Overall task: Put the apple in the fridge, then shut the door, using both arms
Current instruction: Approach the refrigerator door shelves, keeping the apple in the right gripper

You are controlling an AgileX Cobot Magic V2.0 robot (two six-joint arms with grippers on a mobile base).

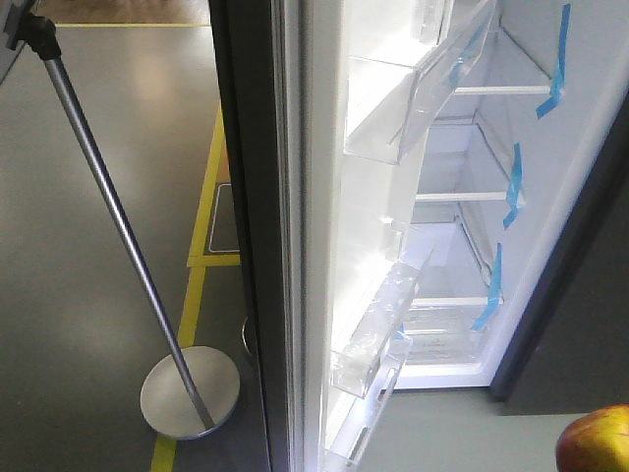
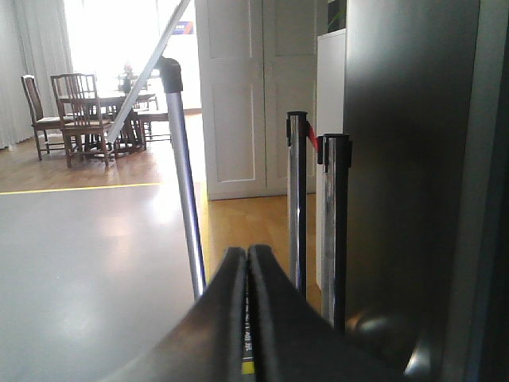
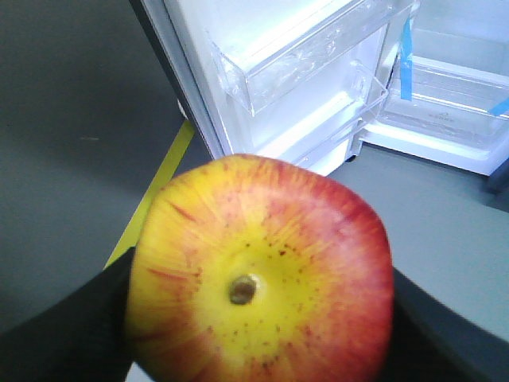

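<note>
Filling your right wrist view, the apple is clamped in the right gripper. Its stem end faces the lens, and the black fingers press against its two sides. You have it outside the fridge, over the grey floor.

Ahead of those jaws and a little left, the door stands open, showing its white inner side and clear bins. Ahead and to the right is the fridge's white interior, with blue tape strips on the shelf fronts. Left of the jaws, a yellow floor line runs toward the door's foot.

From the front camera, you see only an edge of the apple at the lower right corner, well apart from the white shelves.

Your left gripper has its jaws pressed together with nothing between them. Just ahead of them stand a silver pole and two chrome posts. A tall dark grey panel rises to their right. Far beyond are a table and chairs.
</note>
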